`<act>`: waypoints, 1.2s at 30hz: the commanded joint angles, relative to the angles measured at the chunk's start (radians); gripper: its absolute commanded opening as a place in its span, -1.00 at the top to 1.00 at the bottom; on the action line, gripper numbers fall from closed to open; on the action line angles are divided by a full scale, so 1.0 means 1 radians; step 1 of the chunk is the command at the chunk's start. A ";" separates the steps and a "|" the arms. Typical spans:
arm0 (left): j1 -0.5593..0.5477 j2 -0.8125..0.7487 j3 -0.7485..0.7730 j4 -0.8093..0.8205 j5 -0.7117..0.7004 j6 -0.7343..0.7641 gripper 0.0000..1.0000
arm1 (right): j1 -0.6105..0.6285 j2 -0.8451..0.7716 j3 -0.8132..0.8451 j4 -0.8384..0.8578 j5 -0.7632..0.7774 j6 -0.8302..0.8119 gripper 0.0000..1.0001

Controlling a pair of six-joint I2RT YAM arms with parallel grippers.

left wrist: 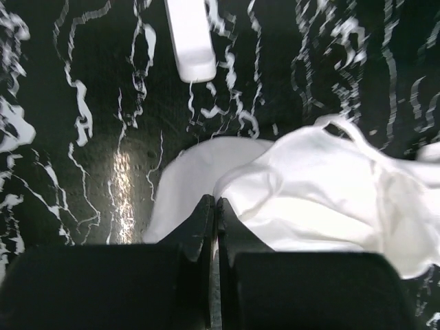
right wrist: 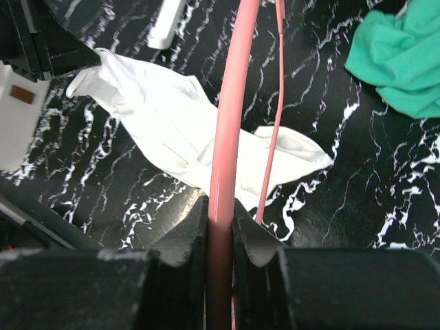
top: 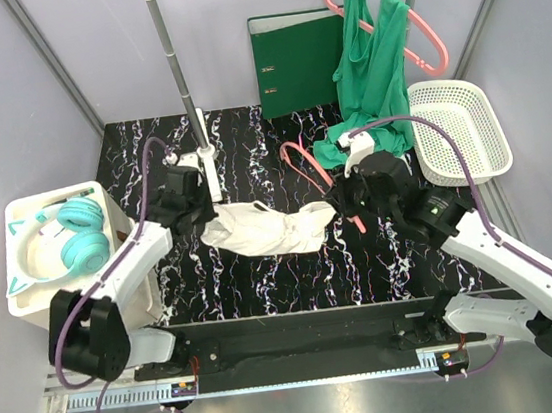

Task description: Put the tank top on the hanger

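Note:
The white tank top (top: 264, 228) lies crumpled in the middle of the black marbled table (top: 265, 278). My left gripper (top: 205, 218) is at its left end. In the left wrist view the left gripper (left wrist: 215, 203) is shut, with a fold of the tank top (left wrist: 323, 185) pinched at its tips. The thin light-pink hanger (top: 303, 160) slants across the garment's right end. My right gripper (top: 340, 199) holds it. In the right wrist view the right gripper (right wrist: 220, 206) is shut on the hanger's thick bar (right wrist: 230, 103), above the tank top (right wrist: 165, 130).
A rack pole's white base (top: 208, 162) stands behind the left gripper; its foot (left wrist: 191, 38) shows ahead of the left wrist. A salmon hanger with green cloth (top: 375, 68), a green binder (top: 298, 58) and a white basket (top: 458, 129) stand behind. Teal headphones (top: 71, 240) sit on a white box at left.

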 commanded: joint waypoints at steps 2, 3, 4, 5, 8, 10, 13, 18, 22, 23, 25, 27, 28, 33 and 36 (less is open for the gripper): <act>-0.034 -0.119 0.084 -0.037 -0.019 0.052 0.97 | -0.006 -0.039 0.113 0.011 -0.054 -0.052 1.00; -0.038 -0.134 0.093 -0.043 -0.030 0.071 0.97 | -0.006 -0.039 0.118 0.006 -0.066 -0.056 1.00; -0.052 -0.163 0.098 -0.046 -0.042 0.084 0.96 | -0.006 -0.040 0.121 0.008 -0.100 -0.059 1.00; -0.057 -0.176 0.101 -0.044 -0.047 0.098 0.97 | -0.006 -0.043 0.128 0.006 -0.120 -0.065 1.00; -0.066 -0.227 0.103 -0.026 -0.074 0.143 1.00 | -0.006 -0.054 0.144 0.006 -0.225 -0.078 1.00; -0.068 -0.260 0.078 0.003 -0.085 0.173 1.00 | -0.008 -0.068 0.153 0.003 -0.309 -0.076 1.00; -0.068 -0.309 0.020 0.086 -0.097 0.210 1.00 | -0.008 -0.089 0.176 -0.020 -0.395 -0.067 1.00; -0.068 -0.343 -0.006 0.144 -0.100 0.243 1.00 | -0.006 -0.129 0.194 -0.058 -0.454 -0.067 1.00; -0.066 -0.343 -0.009 0.143 -0.078 0.235 0.93 | -0.008 -0.146 0.205 -0.086 -0.459 -0.066 1.00; -0.068 -0.345 -0.023 0.155 -0.068 0.235 0.85 | -0.008 -0.151 0.205 -0.090 -0.456 -0.066 1.00; -0.066 -0.349 -0.044 0.176 -0.030 0.230 0.69 | -0.006 -0.152 0.199 -0.093 -0.448 -0.064 1.00; -0.066 -0.352 -0.086 0.221 0.002 0.210 0.65 | -0.006 -0.149 0.188 -0.092 -0.433 -0.059 1.00; -0.068 -0.348 -0.104 0.241 0.007 0.198 0.65 | -0.008 -0.148 0.182 -0.090 -0.414 -0.059 1.00; -0.066 -0.267 -0.172 0.246 -0.024 0.128 0.65 | -0.008 -0.122 0.142 -0.089 -0.379 -0.041 1.00; -0.068 -0.250 -0.212 0.265 -0.068 0.109 0.79 | -0.006 -0.120 0.125 -0.078 -0.378 -0.039 1.00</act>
